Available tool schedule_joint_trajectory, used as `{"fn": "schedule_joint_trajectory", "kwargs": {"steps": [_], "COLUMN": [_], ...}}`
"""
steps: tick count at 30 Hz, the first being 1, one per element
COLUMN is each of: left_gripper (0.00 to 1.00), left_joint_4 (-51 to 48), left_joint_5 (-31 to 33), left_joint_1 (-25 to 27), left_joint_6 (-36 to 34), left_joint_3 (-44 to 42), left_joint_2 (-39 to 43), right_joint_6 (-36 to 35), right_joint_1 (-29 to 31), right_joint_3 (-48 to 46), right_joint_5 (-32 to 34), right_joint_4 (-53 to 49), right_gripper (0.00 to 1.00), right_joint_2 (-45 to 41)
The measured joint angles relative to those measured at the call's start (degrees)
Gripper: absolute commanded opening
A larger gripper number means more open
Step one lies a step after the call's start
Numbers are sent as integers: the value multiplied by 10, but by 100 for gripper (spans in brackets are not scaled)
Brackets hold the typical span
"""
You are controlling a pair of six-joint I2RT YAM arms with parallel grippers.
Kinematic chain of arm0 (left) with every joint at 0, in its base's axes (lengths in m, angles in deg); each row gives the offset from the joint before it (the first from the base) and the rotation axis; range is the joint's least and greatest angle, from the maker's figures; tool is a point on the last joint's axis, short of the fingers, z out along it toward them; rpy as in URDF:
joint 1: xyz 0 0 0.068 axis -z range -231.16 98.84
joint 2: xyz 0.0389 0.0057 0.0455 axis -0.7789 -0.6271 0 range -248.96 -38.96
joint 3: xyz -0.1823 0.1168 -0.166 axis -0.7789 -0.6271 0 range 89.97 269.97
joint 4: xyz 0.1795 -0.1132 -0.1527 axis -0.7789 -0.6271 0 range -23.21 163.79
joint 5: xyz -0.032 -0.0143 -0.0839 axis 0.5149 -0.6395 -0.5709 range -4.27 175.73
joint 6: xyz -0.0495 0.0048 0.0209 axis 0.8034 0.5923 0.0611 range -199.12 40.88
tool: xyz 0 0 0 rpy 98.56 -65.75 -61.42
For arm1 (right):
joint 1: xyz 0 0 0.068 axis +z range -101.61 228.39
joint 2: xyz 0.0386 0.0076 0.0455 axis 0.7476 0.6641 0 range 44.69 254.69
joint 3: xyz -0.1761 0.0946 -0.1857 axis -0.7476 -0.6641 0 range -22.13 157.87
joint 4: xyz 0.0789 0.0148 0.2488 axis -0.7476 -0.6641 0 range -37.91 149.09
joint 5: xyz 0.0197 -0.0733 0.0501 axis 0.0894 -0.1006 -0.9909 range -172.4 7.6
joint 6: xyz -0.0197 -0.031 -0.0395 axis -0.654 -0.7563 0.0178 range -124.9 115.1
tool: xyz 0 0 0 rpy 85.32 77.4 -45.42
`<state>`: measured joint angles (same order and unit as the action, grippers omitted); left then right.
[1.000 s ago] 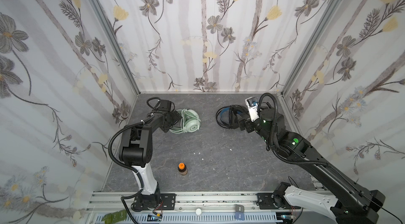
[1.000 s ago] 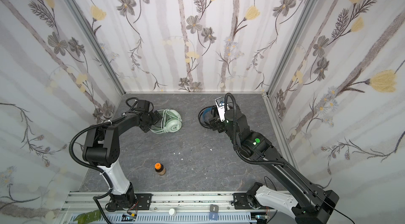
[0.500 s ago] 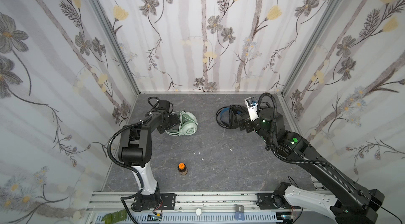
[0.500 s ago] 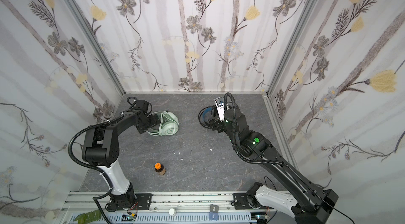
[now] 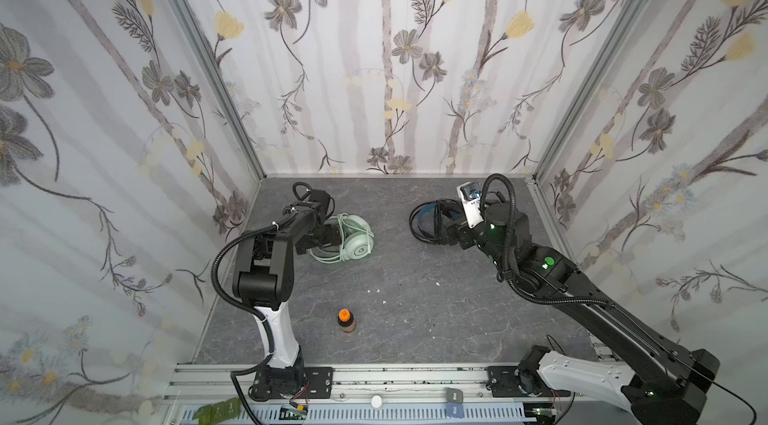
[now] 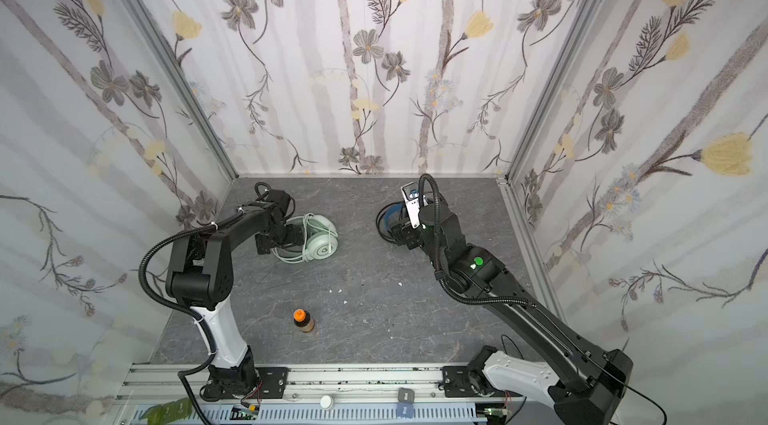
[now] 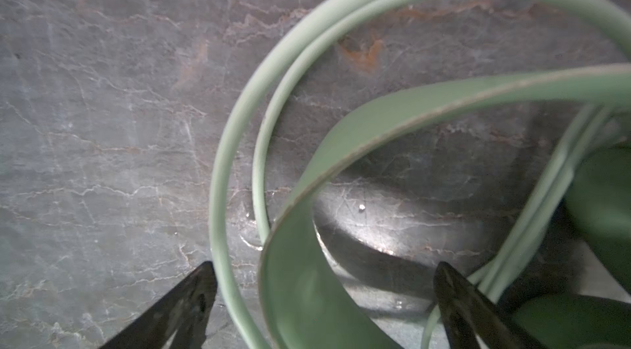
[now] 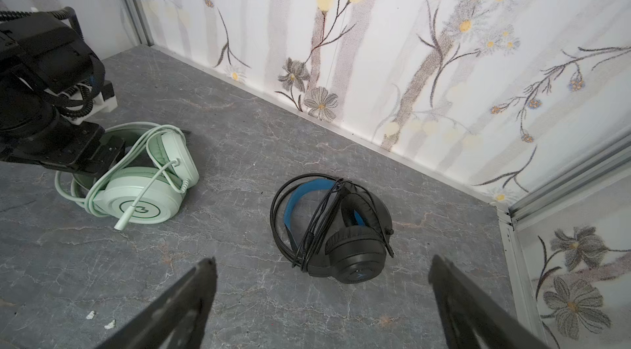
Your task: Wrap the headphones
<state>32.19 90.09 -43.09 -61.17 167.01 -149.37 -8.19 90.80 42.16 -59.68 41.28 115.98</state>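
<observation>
Straddling the mint-green headset (image 5: 358, 245) at its springy-looking headband (image 7: 341, 146), the left gripper (image 7: 324, 266) gapes wide; I'd pinch there.

One orange-capped bottle (image 5: 345, 321) stands alone. There are two headsets: one mint-green headset (image 5: 353, 242) beyond the bottle on the left arm's side, and one black headset (image 5: 432, 221) beyond it on the right arm's side. At least four white scraps (image 5: 377, 290) lie just beyond the bottle. Two robot arms (image 5: 266, 260) flank it.
</observation>
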Motion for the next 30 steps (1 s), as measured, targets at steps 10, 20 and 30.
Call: {"fn": "schedule_joint_trajectory", "kwargs": {"steps": [10, 20, 30], "left_gripper": [100, 100, 100], "left_joint_4": [-1, -1, 94], "left_joint_5": [-28, -83, -30], "left_joint_1": [-20, -72, -74], "left_joint_6": [4, 2, -34], "left_joint_3": [-29, -82, -310], "left_joint_2": [44, 219, 510], "right_joint_6": [0, 14, 53], "right_joint_1": [0, -3, -143], "right_joint_3": [-21, -104, -377], "right_joint_5": [1, 47, 176], "right_joint_4": [2, 15, 189], "right_gripper": [98, 100, 100], "right_joint_2": [-27, -104, -304]}}
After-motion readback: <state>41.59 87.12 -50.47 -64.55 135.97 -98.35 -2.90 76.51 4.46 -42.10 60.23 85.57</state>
